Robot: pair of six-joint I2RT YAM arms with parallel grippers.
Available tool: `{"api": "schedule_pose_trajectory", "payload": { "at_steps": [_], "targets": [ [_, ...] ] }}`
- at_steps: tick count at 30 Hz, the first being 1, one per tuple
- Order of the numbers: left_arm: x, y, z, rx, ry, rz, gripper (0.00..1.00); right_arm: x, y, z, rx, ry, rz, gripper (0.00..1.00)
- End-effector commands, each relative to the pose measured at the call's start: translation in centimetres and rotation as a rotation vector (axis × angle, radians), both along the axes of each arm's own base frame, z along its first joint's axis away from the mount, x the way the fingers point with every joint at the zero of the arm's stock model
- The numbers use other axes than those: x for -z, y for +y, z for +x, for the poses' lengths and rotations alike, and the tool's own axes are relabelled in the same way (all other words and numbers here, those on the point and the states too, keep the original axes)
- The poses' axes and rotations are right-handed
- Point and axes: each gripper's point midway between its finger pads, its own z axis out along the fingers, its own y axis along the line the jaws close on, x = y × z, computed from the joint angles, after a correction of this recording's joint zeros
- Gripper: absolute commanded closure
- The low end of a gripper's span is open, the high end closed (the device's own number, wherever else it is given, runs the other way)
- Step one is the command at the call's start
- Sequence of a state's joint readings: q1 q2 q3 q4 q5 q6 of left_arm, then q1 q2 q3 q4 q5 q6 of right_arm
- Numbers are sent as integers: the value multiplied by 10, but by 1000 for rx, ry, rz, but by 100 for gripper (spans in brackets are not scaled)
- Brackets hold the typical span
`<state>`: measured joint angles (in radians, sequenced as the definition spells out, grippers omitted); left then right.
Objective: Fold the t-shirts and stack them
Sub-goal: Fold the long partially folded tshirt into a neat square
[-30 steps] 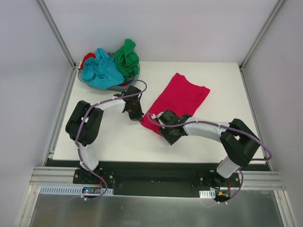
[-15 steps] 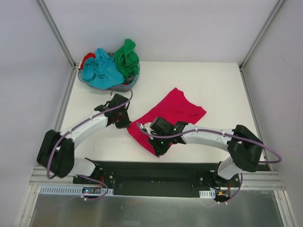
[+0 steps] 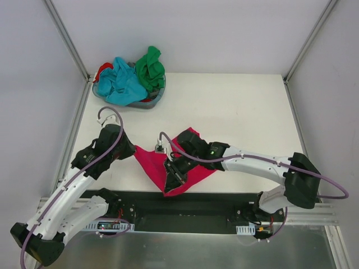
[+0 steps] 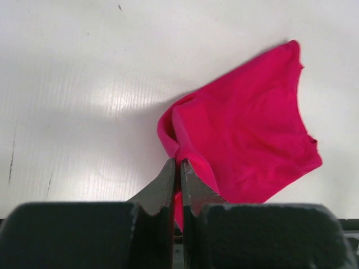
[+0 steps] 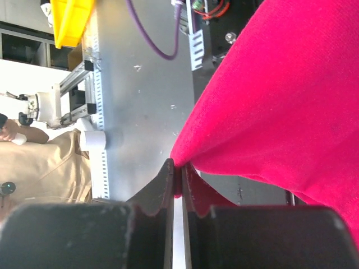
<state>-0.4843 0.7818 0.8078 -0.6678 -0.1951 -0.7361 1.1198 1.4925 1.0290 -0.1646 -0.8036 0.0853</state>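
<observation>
Cloth of the crimson-pink t-shirt (image 3: 150, 163) is gripped at two places. We find the garment well apart from the grey basket (image 3: 147, 103), on the near side of the bench (image 3: 235, 106), crumpled into a rough triangle whose lowest tip reaches the near edge.

The left end effector (image 4: 175, 163) is closed on a bunched fold at the side of the garment nearest the basket. In the left wrist view its fingers are pressed together, with fabric between them and the rest spread flat on the bench beyond.

The right end effector (image 5: 176, 166) is closed on the tip farthest from the basket. In the right wrist view we see a pinched fold between its fingers, with the cloth running taut away from them.

Three other garments are heaped in the basket:
- the turquoise-blue t-shirt (image 3: 120, 84) in the middle;
- the green t-shirt (image 3: 150, 67) on the right side;
- the red t-shirt (image 3: 102, 70) at the left rim, mostly hidden.
</observation>
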Motion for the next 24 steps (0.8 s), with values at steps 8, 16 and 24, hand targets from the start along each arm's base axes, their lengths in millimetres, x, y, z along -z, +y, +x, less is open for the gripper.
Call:
{"api": "schedule_pose_trajectory", "payload": {
  "at_steps": [8, 16, 24],
  "targets": [
    [-58, -30, 45, 68, -120, -45, 100, -47, -44, 35, 176, -38, 91, 100],
    [-72, -81, 93, 176, -123, -65, 100, -31, -100, 88, 469, -82, 4, 99],
    [-57, -131, 128, 300, -75, -22, 100, -4, -134, 102, 645, -25, -89, 99]
  ]
}}
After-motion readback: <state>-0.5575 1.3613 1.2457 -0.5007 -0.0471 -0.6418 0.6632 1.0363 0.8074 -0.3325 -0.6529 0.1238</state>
